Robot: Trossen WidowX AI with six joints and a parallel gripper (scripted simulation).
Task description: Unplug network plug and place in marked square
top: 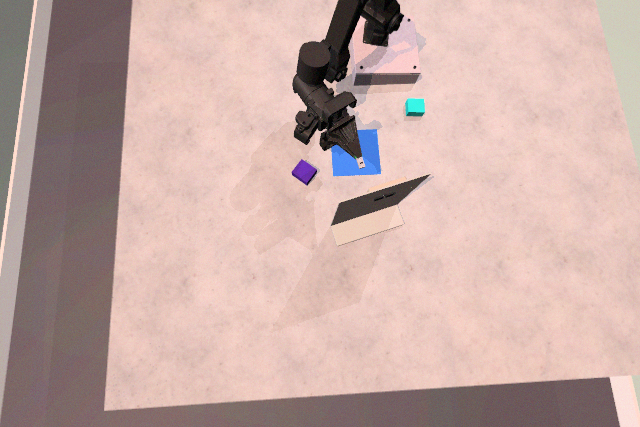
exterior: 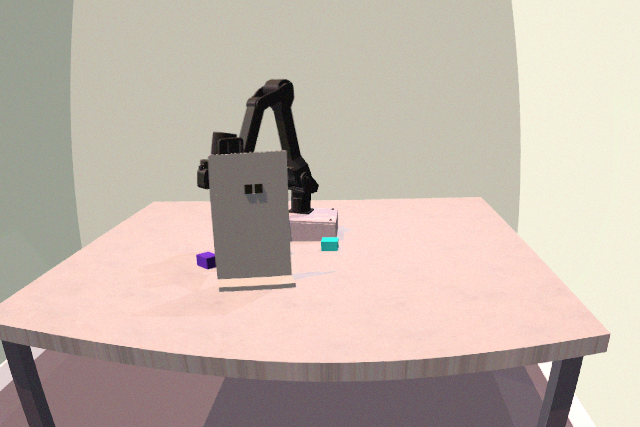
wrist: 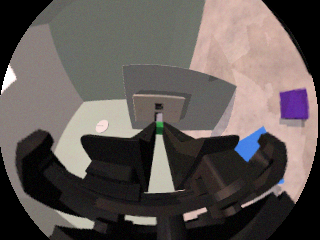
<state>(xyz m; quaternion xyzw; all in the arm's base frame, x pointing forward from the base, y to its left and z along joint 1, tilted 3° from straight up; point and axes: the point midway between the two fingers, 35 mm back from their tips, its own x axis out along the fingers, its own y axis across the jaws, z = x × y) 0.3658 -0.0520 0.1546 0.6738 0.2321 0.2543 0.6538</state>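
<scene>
My gripper (top: 357, 154) (wrist: 159, 124) is shut on the small light plug (top: 361, 162) (wrist: 159, 123), which sticks out past the fingertips. It hangs over the blue marked square (top: 371, 142) (wrist: 252, 147), a short way back from the upright grey panel (top: 379, 197) (exterior: 250, 226) (wrist: 200, 96). The plug is apart from the panel. In the wrist view it points at the socket plate (wrist: 175, 103). In the exterior view two dark socket holes (exterior: 253, 188) show on the panel's front, and the panel hides the gripper and the plug.
A purple block (top: 304, 171) (exterior: 205, 259) (wrist: 294, 103) lies left of the square. A cyan block (top: 415, 106) (exterior: 329, 243) lies to the right, near the arm's base plate (top: 392, 68) (exterior: 320, 223). The panel stands on a pale foot (top: 367, 227) (exterior: 256, 285).
</scene>
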